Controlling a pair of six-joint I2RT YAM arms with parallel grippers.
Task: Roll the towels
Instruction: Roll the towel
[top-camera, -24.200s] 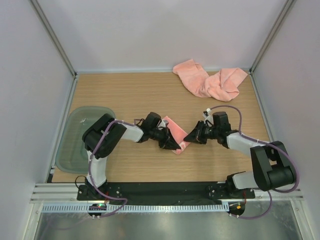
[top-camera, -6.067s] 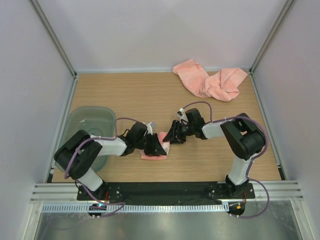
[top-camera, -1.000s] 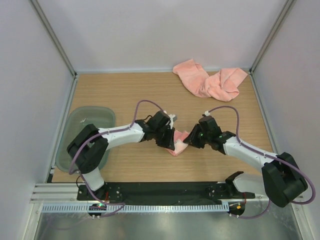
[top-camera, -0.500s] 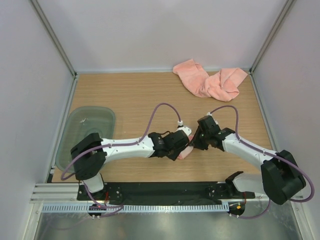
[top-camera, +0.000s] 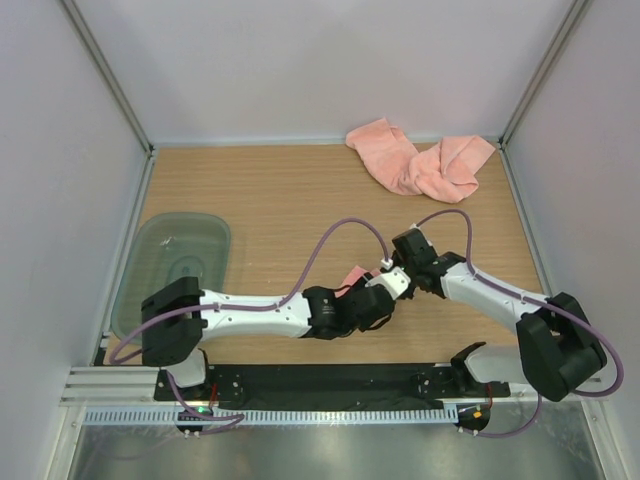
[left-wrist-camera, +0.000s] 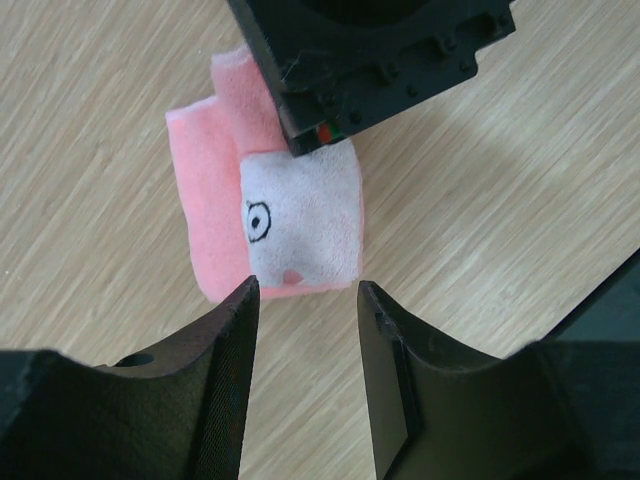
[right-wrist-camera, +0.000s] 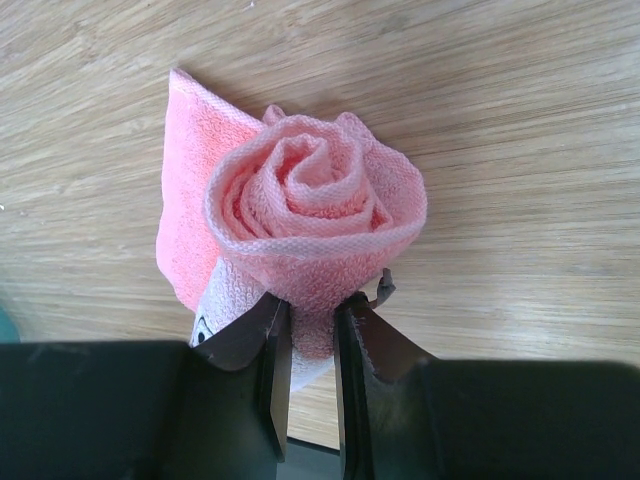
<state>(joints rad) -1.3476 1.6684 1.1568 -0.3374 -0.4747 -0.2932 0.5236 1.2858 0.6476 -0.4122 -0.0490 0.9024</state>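
One salmon-pink towel (right-wrist-camera: 315, 205) is rolled into a tight spiral, with a loose flap to its left. My right gripper (right-wrist-camera: 312, 312) is shut on the roll's lower end and holds it over the wooden table. In the left wrist view the same towel (left-wrist-camera: 215, 200) shows its paler band with a small drawn eye, under the right gripper's black body (left-wrist-camera: 370, 50). My left gripper (left-wrist-camera: 307, 290) is open and empty, just short of the towel. From above, the towel (top-camera: 352, 277) shows between the left gripper (top-camera: 374, 306) and the right gripper (top-camera: 393, 279).
Two or more loose pink towels (top-camera: 420, 160) lie crumpled at the back right corner. A translucent grey-green tray (top-camera: 170, 275) sits at the left edge. The left arm (top-camera: 260, 308) stretches low across the front of the table. Walls enclose the table's sides and back.
My left arm has risen a little, its gripper ending beside the towel. The right gripper has kept its hold on the roll and shifted slightly.
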